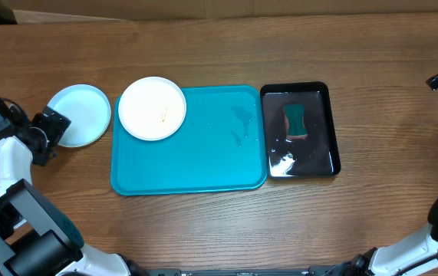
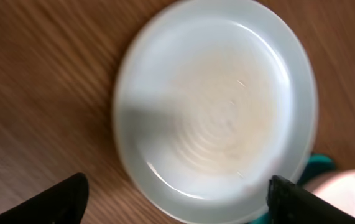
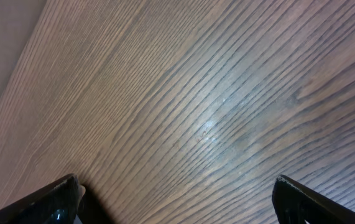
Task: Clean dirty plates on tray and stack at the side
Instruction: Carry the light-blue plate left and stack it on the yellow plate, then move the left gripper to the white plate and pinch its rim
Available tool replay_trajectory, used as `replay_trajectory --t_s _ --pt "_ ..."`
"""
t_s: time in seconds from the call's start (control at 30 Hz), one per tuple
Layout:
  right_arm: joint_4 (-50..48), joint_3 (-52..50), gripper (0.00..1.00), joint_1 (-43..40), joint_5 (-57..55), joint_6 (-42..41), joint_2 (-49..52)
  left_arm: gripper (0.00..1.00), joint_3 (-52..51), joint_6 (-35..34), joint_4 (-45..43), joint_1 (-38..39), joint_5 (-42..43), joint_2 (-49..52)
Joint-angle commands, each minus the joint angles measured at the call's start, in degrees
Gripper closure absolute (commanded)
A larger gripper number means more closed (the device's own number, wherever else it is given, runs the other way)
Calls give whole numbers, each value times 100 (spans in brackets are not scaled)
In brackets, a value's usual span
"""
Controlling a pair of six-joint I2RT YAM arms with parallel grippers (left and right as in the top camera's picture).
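Wooden bench [image 1: 203, 230]: we read the pale blue plate [image 1: 80, 113] beside the turquoise tray [image 1: 195, 172] as stack base; left fingers [image 2: 59, 199] open, right fingers [image 3: 53, 199] open.

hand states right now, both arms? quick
Left hand: open, holding nothing, at the edge of the pale blue plate.
Right hand: open, holding nothing, only the table in front of it.
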State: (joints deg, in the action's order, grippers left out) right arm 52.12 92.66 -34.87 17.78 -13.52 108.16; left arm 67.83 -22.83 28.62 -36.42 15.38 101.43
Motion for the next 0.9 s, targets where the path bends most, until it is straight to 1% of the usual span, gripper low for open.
replay_trajectory --t_s 0.0,0.07,0.13,0.17,0.23,0.33,0.43,0.57,0.63,0.77,0.87 --pt "-22 68 0 -9 33 -39 -94 20 557 568 472 369 885 42" --pt "-20 68 0 -9 33 -39 -94 32 807 699 717 566 822 42" --pt "-22 68 0 -9 33 -39 -94 49 1163 817 1069 868 704 42" --pt "-22 68 0 -9 33 -39 -94 53 1338 861 1252 1027 601 42" --pt "-22 68 0 -9 33 -39 -94 55 1659 946 1602 1360 302 42" --pt "-20 68 0 -9 33 -39 -94 61 2002 1010 1978 1858 -457 46" --pt "-22 68 0 -9 33 -39 -96 61 2074 1128 2024 2256 -1040 46" --pt "-20 68 0 -9 33 -39 -94 55 2072 1327 1934 2535 -1335 142" --pt "-20 68 0 -9 31 -39 -94 51 2072 1346 1910 2564 -1390 247" --pt "-20 68 0 -9 33 -39 -94 50 2070 1353 1930 2553 -1342 549" --pt "-20 68 0 -9 33 -39 -94 50 2070 1475 1917 2568 -1034 848"
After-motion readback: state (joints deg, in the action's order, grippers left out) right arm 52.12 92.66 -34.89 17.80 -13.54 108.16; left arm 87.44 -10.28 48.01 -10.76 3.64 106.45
